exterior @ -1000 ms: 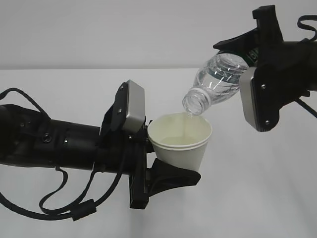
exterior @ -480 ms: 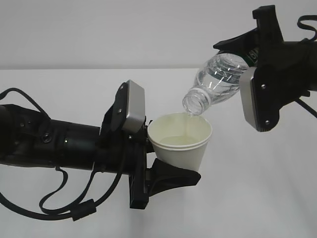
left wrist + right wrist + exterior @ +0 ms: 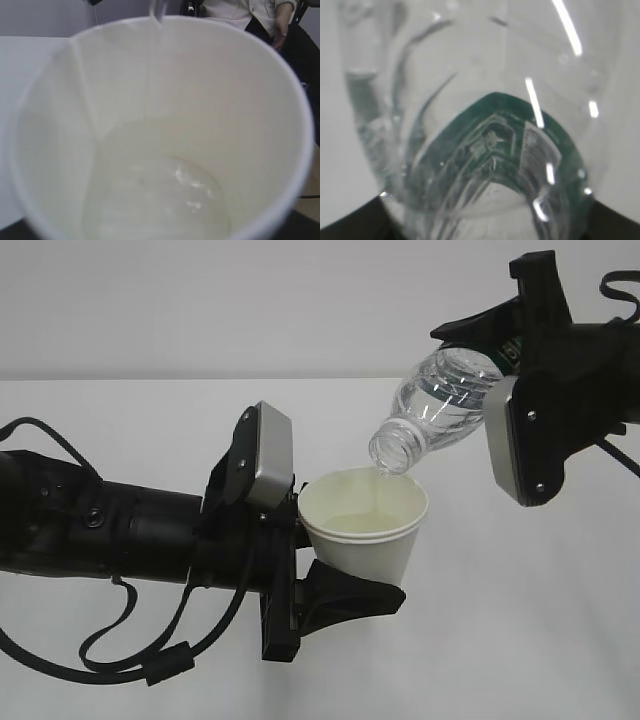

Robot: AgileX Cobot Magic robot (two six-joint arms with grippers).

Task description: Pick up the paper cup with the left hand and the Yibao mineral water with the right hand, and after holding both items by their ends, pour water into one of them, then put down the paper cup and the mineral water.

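While our right end effector [image 3: 500, 345] grips the tilted Yibao mineral water [image 3: 435, 405] over the paper cup [image 3: 362, 530], clamped by our left end effector [image 3: 300, 560], we should keep the bottle mouth centred and pour slowly.

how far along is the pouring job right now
Done: the left hand holds the paper cup, the right hand the Yibao mineral water. In hand: bottle tilted, mouth over the rim, water pooling in the cup. Left: finish pouring, set both down.
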